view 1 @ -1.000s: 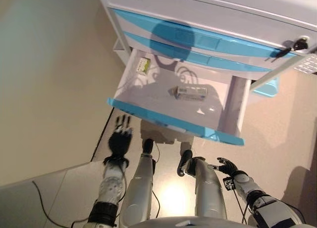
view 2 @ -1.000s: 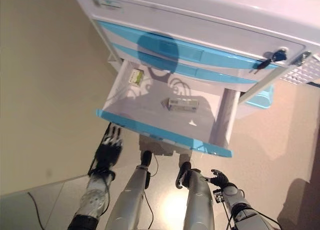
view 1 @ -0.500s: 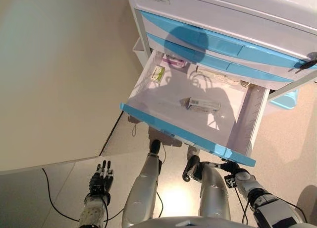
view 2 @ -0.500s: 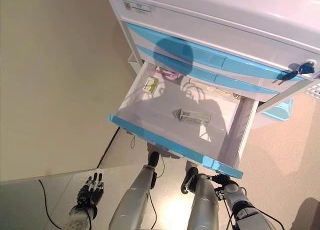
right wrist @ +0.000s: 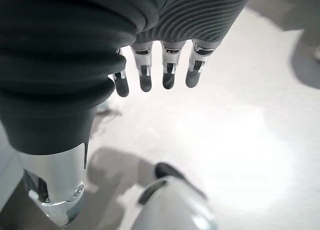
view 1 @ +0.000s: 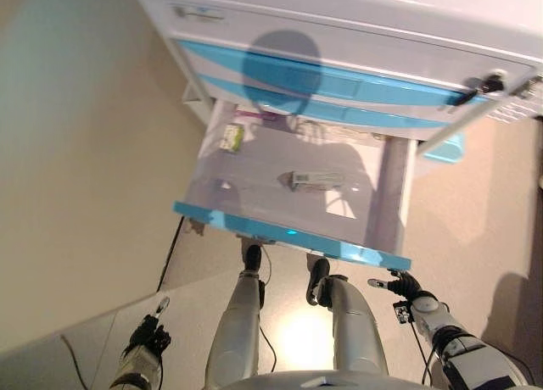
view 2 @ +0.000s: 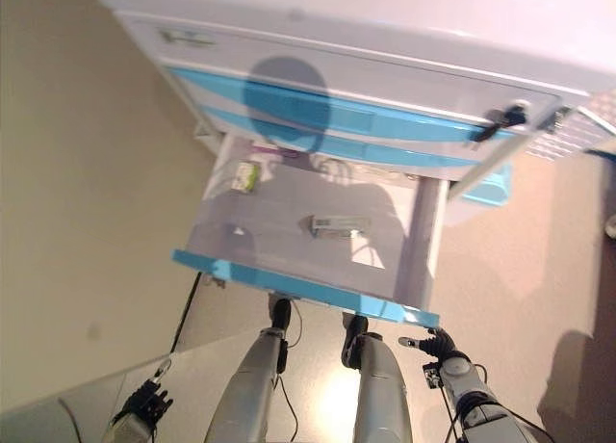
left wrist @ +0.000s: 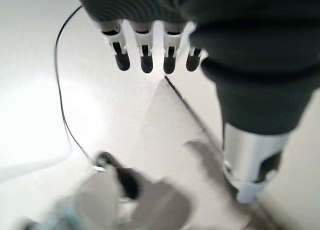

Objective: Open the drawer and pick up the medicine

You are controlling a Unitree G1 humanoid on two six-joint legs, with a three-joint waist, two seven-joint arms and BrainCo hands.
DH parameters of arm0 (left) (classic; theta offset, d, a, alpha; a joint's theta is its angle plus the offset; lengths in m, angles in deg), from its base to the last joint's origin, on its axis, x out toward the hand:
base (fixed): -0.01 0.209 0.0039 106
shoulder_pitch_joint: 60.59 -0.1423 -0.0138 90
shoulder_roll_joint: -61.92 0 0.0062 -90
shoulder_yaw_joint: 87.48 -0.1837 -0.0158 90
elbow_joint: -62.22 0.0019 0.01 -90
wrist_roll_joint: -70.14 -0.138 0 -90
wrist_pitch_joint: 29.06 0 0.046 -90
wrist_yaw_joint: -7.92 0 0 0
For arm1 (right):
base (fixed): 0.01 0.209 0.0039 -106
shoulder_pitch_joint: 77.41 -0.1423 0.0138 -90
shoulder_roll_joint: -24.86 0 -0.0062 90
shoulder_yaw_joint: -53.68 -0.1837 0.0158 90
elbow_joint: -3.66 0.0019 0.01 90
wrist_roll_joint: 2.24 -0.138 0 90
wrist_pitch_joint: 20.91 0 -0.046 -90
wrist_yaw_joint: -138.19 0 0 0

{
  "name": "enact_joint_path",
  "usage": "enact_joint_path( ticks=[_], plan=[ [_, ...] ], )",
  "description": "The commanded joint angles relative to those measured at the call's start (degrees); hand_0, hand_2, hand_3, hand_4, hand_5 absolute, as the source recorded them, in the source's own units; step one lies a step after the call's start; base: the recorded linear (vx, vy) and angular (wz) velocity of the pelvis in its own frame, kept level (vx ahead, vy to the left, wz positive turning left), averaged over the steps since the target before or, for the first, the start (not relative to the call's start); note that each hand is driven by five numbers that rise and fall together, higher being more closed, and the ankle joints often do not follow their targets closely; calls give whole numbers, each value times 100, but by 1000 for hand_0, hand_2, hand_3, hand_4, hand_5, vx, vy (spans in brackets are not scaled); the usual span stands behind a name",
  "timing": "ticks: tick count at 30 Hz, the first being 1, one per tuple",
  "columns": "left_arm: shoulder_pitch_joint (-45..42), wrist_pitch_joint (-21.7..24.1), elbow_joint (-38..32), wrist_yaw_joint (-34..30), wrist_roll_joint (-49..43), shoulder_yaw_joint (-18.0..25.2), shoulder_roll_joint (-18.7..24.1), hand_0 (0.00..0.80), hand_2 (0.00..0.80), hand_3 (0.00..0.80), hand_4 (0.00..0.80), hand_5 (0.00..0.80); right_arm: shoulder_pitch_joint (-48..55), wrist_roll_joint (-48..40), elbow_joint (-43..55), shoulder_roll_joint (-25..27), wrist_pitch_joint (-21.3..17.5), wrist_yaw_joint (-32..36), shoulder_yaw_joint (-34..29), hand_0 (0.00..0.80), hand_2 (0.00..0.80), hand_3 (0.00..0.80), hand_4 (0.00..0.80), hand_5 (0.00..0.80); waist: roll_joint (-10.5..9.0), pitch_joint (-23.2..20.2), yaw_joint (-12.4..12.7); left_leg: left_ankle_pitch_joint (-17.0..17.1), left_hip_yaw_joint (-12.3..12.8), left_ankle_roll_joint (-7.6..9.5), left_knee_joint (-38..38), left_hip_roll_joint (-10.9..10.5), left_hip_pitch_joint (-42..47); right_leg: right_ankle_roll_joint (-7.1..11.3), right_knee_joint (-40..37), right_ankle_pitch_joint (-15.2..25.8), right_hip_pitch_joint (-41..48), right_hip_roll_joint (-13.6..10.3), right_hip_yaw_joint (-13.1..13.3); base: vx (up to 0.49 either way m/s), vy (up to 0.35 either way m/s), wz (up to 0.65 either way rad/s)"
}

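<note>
The white cabinet's lower drawer [view 1: 373, 205] with a blue front stands pulled out. A long white medicine box [view 1: 316, 181] lies on its floor near the middle, and a small green-and-white packet [view 1: 231, 136] sits at the back left corner beside a pink item [view 1: 249, 114]. My left hand [view 1: 146, 337] hangs low at the lower left, far below the drawer, fingers relaxed and holding nothing. My right hand [view 1: 405, 288] hangs low at the lower right, under the drawer's front corner, also relaxed and holding nothing. Both wrist views show only straight fingers [left wrist: 145, 57] [right wrist: 168, 70] over the floor.
Two shut blue-fronted drawers [view 1: 339, 83] sit above the open one. A key [view 1: 479, 87] sticks out of the cabinet's right corner. A light blue bin [view 1: 445, 146] hangs on the cabinet's right side. A beige wall [view 1: 76, 153] runs along the left.
My left hand has dropped from just under the drawer's front edge to low beside my leg. The camera has shifted slightly. The drawer and medicine box have come further out.
</note>
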Motion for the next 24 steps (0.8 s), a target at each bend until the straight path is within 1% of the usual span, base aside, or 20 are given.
enact_joint_path(
  ticks=[1, 2, 3, 7, 10, 13, 16, 17, 18, 20, 21, 22, 23, 24],
  plan=[
    [-68, -85, 137, 246, -1236, -167, 129, 0, 0, 0, 0, 0, 25, -140, -237, 225, 25, -161, 31, 0, 0, 0, 0, 0, -131, -187, -63, -11, 415, 452, -164, -294, -42, 559, -847, 747, 225, -207, 189, 42, 127, -68],
    [-52, -84, 242, 329, -1581, -262, 142, 0, 0, 0, 0, 0, 14, -184, -289, 230, 39, -188, -44, 0, 0, 0, 0, 0, -163, -188, -97, -26, 486, 459, -207, -270, 31, 592, -958, 818, 262, -182, 240, -21, 130, -61],
    [-17, -116, 265, 318, -1735, -299, 148, 0, 0, 0, 0, 0, -1, -237, -319, 250, 36, -228, -138, 0, 0, 0, 0, 0, -200, -187, -126, 120, 573, 492, -280, -259, 25, 578, -1116, 1016, 251, -166, 276, -15, 118, -84],
    [25, -216, 506, 498, -2197, -206, 344, 0, 0, 0, 0, 0, 70, -259, -197, 415, 72, -302, -390, 0, 0, 0, 0, 0, -374, -185, -224, 74, 806, 511, -446, -191, 336, 683, -1431, 1209, 480, -62, 482, 40, 105, -56],
    [-13, -236, 471, 603, -2534, -213, 448, 0, 0, 0, 0, 0, 199, -122, 100, 662, 85, -306, -499, 0, 0, 0, 0, 0, -477, -165, -290, 61, 915, 508, -552, -155, 561, 744, -1632, 1299, 680, 4, 591, 47, 59, -44],
    [-132, -307, 472, 602, -2855, -143, 513, 0, 0, 0, 0, 0, 507, 241, 1066, 1214, 121, -237, -701, 0, 0, 0, 0, 0, -611, -206, -386, 81, 1021, 487, -781, -120, 882, 816, -1924, 1426, 949, 98, 706, 66, 56, -36],
    [-216, -365, 456, 626, -3126, -75, 499, 0, 0, 0, 0, 0, 1004, 545, 2384, 1771, 138, -105, -1055, 0, 0, 0, 0, 0, -702, -264, -460, 116, 1093, 462, -1011, -91, 1150, 867, -2180, 1497, 1209, 150, 759, 56, 36, -30],
    [-216, -365, 456, 626, -3126, -79, 498, 0, 0, 0, 0, 0, 1013, 546, 2391, 1772, 141, -104, -1062, 0, 0, 0, 0, 0, -702, -262, -455, 117, 1094, 462, -1015, -91, 1156, 867, -2182, 1498, 1214, 150, 761, 60, 33, -18],
    [-274, -397, 434, 611, -3197, -6, 457, 0, 0, 0, 0, 0, 1355, 434, 3272, 2054, 103, 79, -1371, 0, 0, 0, 0, 0, -757, -296, -498, 147, 1134, 441, -1156, -70, 1323, 890, -2309, 1545, 1352, 183, 783, 49, 24, -20],
    [-302, -379, 446, 572, -3183, 30, 407, 0, 0, 0, 0, 0, 1679, -15, 3901, 2229, 1, 414, -1624, 0, 0, 0, 0, 0, -818, -319, -524, 190, 1164, 416, -1268, -51, 1445, 899, -2415, 1580, 1474, 208, 789, 38, 17, -19],
    [-300, -379, 446, 572, -3183, 27, 408, 0, 0, 0, 0, 0, 1684, -14, 3907, 2228, 4, 416, -1631, 0, 0, 0, 0, 0, -821, -332, -526, 211, 1165, 417, -1283, -56, 1434, 899, -2425, 1593, 1460, 204, 790, 29, -16, -15],
    [-334, -380, 461, 476, -3181, 39, 395, 0, 0, 0, 0, 0, 2000, -409, 4541, 2457, 16, 861, -1821, 0, 0, 0, 0, 0, -892, -368, -533, 217, 1186, 391, -1352, -34, 1530, 902, -2506, 1604, 1570, 230, 791, 18, -20, -17],
    [-332, -380, 461, 476, -3181, 36, 396, 0, 0, 0, 0, 0, 2005, -409, 4546, 2456, 19, 862, -1827, 0, 0, 0, 0, 0, -895, -382, -535, 236, 1185, 392, -1365, -39, 1516, 902, -2514, 1616, 1554, 226, 791, 59, -49, -18],
    [-396, -375, 454, 354, -3179, 49, 401, 0, 0, 0, 0, 0, 2349, -893, 4993, 2772, 29, 1352, -1918, 0, 0, 0, 0, 0, -974, -429, -529, 252, 1205, 353, -1453, -16, 1640, 904, -2605, 1636, 1674, 249, 785, 31, -29, -8]
  ],
)
